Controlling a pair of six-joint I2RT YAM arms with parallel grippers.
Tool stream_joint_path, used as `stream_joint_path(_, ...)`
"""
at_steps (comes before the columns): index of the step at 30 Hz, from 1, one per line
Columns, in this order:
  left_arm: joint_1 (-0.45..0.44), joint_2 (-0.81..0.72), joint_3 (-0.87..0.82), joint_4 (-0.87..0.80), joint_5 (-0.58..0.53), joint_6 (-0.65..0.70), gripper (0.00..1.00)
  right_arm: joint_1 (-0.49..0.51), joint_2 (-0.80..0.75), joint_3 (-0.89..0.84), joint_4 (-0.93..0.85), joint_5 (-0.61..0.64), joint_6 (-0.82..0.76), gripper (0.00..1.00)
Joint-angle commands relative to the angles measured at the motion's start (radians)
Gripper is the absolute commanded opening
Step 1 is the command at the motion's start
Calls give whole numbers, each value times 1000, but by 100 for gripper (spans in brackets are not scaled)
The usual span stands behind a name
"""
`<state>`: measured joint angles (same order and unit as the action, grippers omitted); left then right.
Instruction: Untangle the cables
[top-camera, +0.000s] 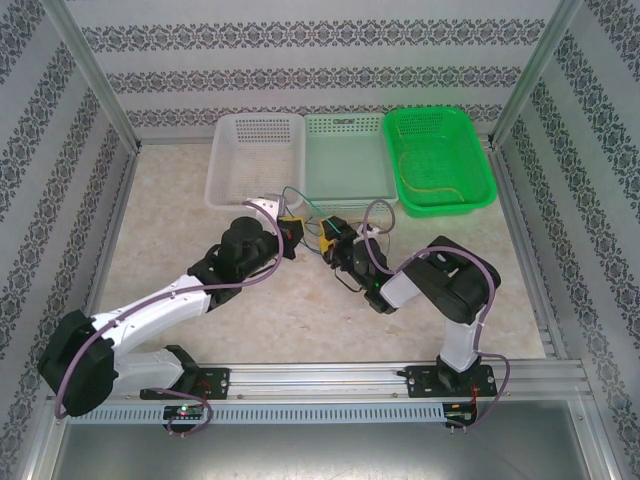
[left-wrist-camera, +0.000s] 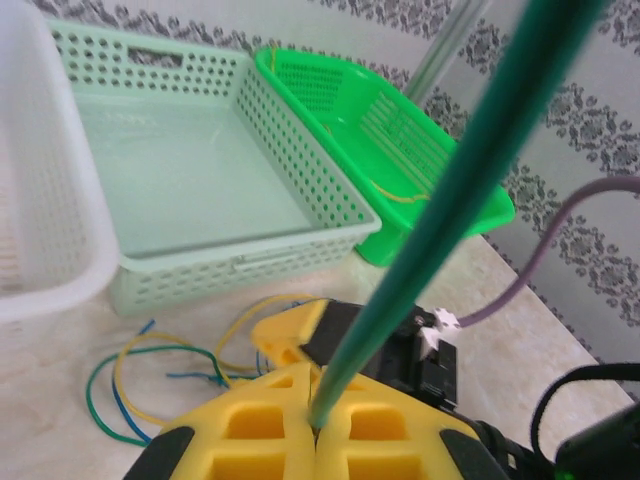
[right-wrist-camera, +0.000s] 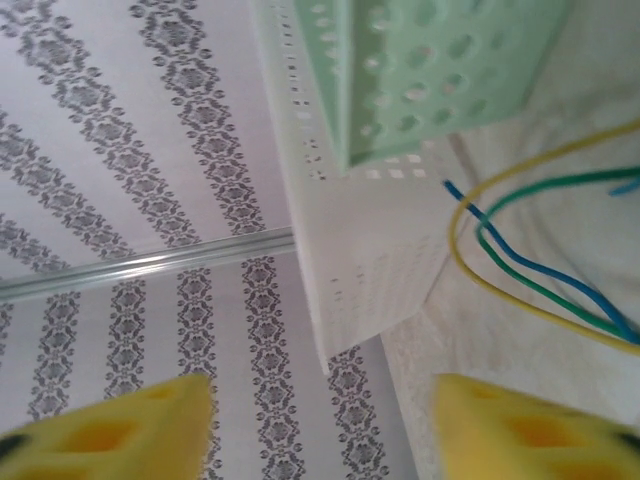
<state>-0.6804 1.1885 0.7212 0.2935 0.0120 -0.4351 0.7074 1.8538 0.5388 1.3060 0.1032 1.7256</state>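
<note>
Before the mint basket, left end effector clamps green cable; right end effector hangs released.

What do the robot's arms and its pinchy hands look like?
Each arm is made of white tubes with chunky black joints: the left arm and the right arm. A purple cable loops along each. The left gripper and the right gripper have blocky yellow fingers with hollow pockets.
</note>
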Motion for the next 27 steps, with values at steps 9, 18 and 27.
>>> stream_joint_path(9,273,150,511,-621,42,163,10,-16,-337,-116,-191,99,-396,98)
stream_joint_path(18,520,515,933,-916,238,179,11,-31,-835,-169,-789,219,-662,98)
stream_joint_path(27,644,984,1329,-1137,494,159,2,-137,-1278,-171,-1357,201,-792,98)
